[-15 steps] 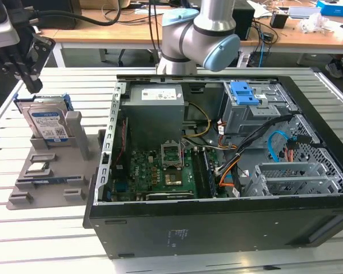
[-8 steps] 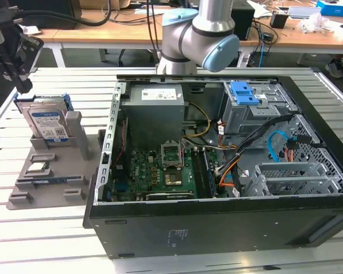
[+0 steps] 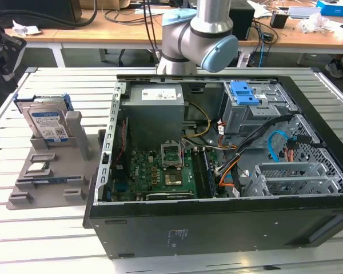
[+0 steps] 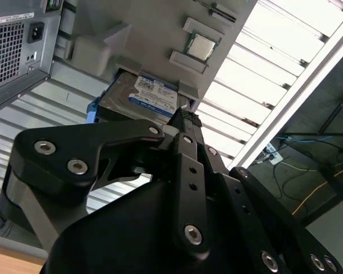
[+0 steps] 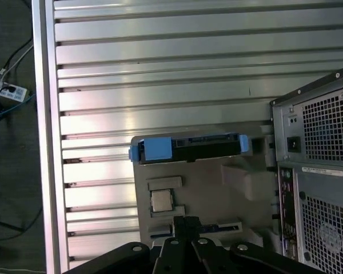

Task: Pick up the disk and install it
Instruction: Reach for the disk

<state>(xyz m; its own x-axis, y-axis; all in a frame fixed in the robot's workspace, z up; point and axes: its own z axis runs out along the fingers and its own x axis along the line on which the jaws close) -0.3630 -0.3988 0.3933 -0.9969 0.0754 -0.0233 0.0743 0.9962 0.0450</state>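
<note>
Closest up in both wrist views is my gripper (image 5: 186, 221), black linkage and all, fingertips pinched together with nothing between them. It's hanging over the grey holder tray (image 5: 217, 182), not touching anything I can see.

Surface is a ribbed aluminium table (image 3: 57, 80), long shiny slats with dark grooves. Behind it in the exterior view are wooden desks (image 3: 103, 28) covered in cables and clutter, and the first wrist view catches a power strip (image 5: 6, 91) on the dark floor past the table edge.

Now the disk (image 3: 46, 120): silver hard drive, white-and-blue label, blue plastic bracket round its edges. It's standing on edge in a slot at the back of that grey tray, on the exterior view's left of the open black PC case (image 3: 217, 228), just beside it. Second wrist view shows the label face (image 4: 140, 97) right past my fingertips. A small square chip (image 3: 37, 167) sits flat on the same tray, nearer the front.
</note>
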